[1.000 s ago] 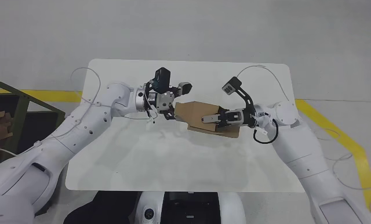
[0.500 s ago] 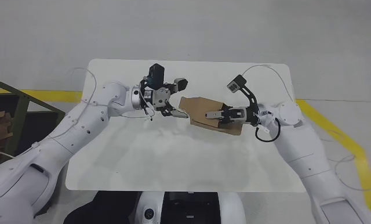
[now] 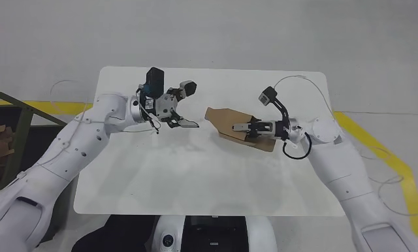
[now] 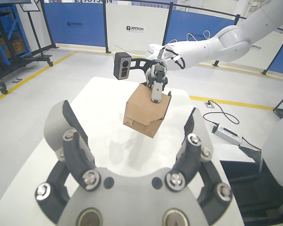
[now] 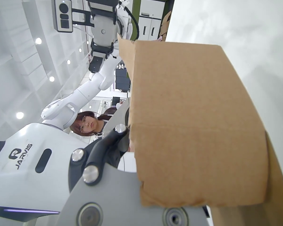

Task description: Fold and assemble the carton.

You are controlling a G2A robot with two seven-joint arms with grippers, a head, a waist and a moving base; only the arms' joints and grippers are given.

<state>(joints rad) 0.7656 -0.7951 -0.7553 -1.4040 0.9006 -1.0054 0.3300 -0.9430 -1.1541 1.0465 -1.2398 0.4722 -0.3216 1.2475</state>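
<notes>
White table. The left gripper is at 9 o'clock of the carton, well apart, claw spread wide and empty. The brown carton is lifted off the table, just 1 o'clock of table centre, already box-shaped. The end facing the left claw still has a flap sticking out. The right gripper pinches a wall at the carton's 3 o'clock end. Step is probably flap closing. Next, the left claw needs to come in and press the remaining flaps while the right holds steady.

A white table stands on a pale grey floor marked with yellow lines. Off to the right, blue perforated partitions flank a white panel, and a power adapter lies cabled on the floor. Round ceiling lights glow overhead. A green-framed cabinet stands at the left.
</notes>
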